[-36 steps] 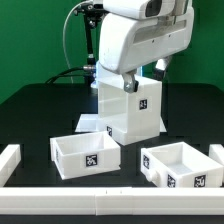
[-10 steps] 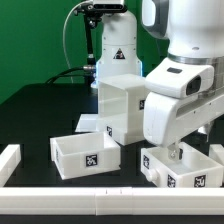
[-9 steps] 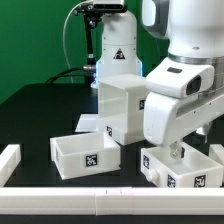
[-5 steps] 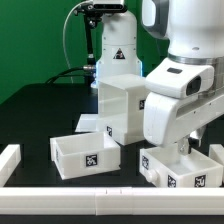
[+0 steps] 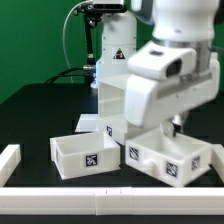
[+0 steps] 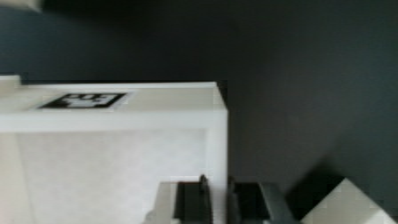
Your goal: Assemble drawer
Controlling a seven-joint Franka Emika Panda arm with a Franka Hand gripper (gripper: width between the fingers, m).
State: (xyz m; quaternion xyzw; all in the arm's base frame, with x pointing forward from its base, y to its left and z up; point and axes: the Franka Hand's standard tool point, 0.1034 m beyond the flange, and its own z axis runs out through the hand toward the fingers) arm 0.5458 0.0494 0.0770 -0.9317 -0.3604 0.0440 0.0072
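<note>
A small white drawer box [image 5: 165, 160] with marker tags on its front hangs tilted at the exterior view's lower right, in front of the tall white drawer case [image 5: 125, 100]. My gripper [image 6: 215, 200] is shut on one thin wall of this box; in the wrist view the wall runs between the two dark fingers [image 6: 185, 202]. In the exterior view the fingers show below my wrist, at the box's back wall. A second open drawer box [image 5: 85, 155] sits on the table to the exterior view's left of the case. The wrist view also shows a tag [image 6: 82, 100] on white box surface.
A white bar [image 5: 8, 160] lies at the exterior view's far left. A long white rail [image 5: 100, 195] runs along the front edge. The robot base [image 5: 112, 45] stands behind the case. The table top is black.
The arm has swung toward the exterior view's left. The right drawer box has moved left with it and now hangs tilted, nearer the case.
</note>
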